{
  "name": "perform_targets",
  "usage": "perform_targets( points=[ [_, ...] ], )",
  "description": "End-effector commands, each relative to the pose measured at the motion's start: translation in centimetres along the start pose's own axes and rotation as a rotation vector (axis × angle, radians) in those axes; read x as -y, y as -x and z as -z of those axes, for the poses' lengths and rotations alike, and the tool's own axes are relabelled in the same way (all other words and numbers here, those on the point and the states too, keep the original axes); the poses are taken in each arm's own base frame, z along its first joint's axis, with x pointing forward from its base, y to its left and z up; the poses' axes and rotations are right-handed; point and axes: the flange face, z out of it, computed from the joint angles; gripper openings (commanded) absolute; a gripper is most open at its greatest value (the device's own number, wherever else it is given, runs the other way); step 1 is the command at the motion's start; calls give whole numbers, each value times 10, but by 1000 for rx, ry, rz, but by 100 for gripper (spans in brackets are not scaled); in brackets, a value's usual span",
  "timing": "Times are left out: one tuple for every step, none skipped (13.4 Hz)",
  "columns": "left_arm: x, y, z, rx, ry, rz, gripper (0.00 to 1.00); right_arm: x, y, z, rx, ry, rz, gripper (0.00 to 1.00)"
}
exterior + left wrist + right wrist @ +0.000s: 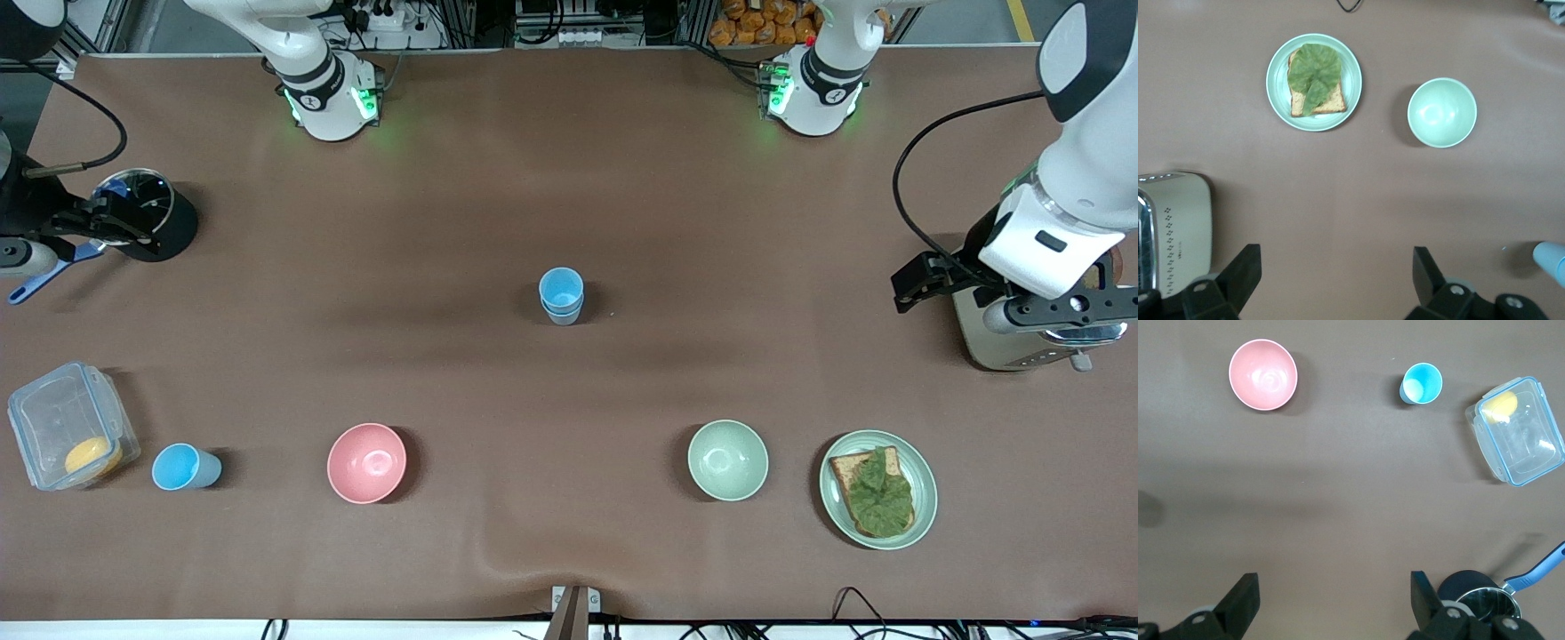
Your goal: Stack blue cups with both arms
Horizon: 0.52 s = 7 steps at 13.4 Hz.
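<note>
Jaws released on both the left gripper and right gripper, waiting at desk ends; stacked light-blue plastic tumblers centre, lone tumbler at eight o'clock awaits right-arm pickup.

No words, numbers or brand names can be read anywhere. The toaster carries a small line of print and a dotted pattern on its pale side in the left wrist view, too small to read. Each arm base bears a small dark round emblem, also illegible.
</note>
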Motion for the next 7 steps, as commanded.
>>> perform_targets(
  points=[
    [12, 32, 12, 8, -6, -65, 100, 18, -1, 6, -12, 9, 32, 100],
    [16, 39, 16, 5, -12, -61, 100, 17, -1, 7, -14, 9, 30, 100],
    [18, 42, 22, -4, -13, -56, 100, 12, -1, 7, -14, 8, 23, 100],
    [21, 44, 27, -12, -9, -51, 100, 9, -1, 7, -15, 8, 20, 100],
    [23, 49, 37, -17, -11, -50, 100, 9, -1, 7, -15, 8, 20, 100],
    [24, 58, 41, 14, -10, -61, 100, 9, -1, 7, -15, 8, 20, 100],
    [26, 62, 44, 30, 16, -53, 100, 10, -1, 7, -15, 6, 18, 100]
  ],
)
